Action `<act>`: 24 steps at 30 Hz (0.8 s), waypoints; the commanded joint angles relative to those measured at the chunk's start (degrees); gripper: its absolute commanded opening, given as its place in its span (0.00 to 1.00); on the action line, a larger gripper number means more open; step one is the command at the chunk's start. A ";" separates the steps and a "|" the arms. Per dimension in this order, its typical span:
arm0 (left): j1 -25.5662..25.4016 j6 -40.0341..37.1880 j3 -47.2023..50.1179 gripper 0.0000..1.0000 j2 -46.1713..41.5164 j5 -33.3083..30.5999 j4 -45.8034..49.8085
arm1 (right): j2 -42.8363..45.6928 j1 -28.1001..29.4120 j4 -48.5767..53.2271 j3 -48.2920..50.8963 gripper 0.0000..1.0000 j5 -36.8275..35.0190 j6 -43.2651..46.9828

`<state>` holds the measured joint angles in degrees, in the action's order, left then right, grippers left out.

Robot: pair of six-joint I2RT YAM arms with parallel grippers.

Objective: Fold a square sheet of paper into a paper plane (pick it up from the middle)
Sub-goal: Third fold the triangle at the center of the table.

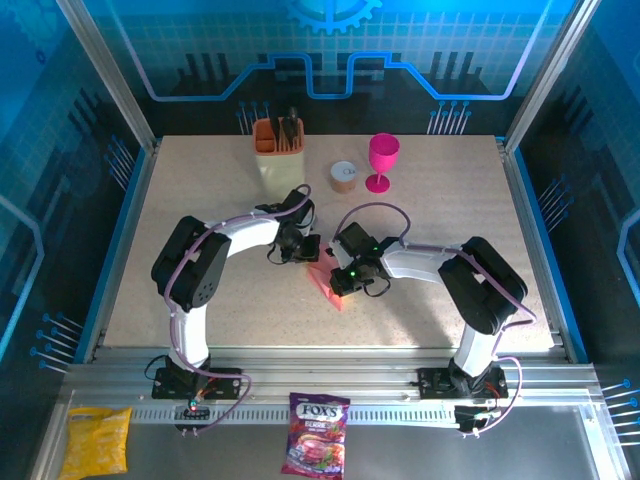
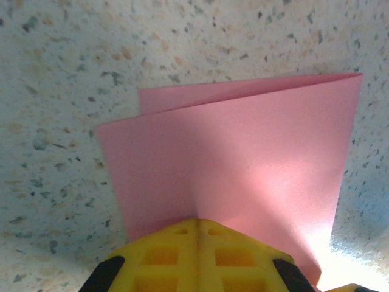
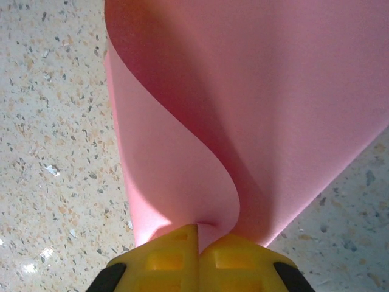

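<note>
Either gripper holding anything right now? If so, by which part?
Both are shut on the pink sheet of paper: left gripper pinches its near edge, right gripper pinches a curled-over edge.

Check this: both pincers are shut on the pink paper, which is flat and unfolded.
Not flat. The left pincer and right pincer are shut on the pink paper, but it is doubled over in a loose curl, as the right wrist view shows.

The speckled beige bench (image 1: 200,180) carries an orange holder (image 1: 277,150) of dark tools at its far edge; right of it a small round tub (image 1: 344,177); next an upright magenta goblet (image 1: 384,152); mid-bench, the folded square sheet of paper (image 1: 328,288).
</note>
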<state>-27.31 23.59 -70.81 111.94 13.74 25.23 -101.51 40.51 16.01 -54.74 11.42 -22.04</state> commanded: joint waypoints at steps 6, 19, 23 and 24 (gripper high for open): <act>1.12 8.99 5.58 0.06 -11.37 2.99 -6.44 | -1.51 -0.63 -0.45 2.23 0.02 0.03 -0.48; -4.89 15.30 17.38 0.00 -16.67 5.87 -15.97 | -2.00 -0.72 -0.99 2.69 0.02 0.12 -0.27; -5.95 15.87 17.27 0.00 -15.05 5.56 -17.31 | -2.03 -0.74 -1.17 2.90 0.02 0.19 -0.36; -6.09 15.88 17.30 0.00 -14.68 5.38 -17.41 | -2.02 -0.70 -1.16 2.97 0.02 0.17 -0.39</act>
<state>-33.08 37.98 -53.67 95.94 18.09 9.74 -101.51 40.42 13.15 -53.56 12.27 -22.24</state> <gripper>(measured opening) 0.051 0.061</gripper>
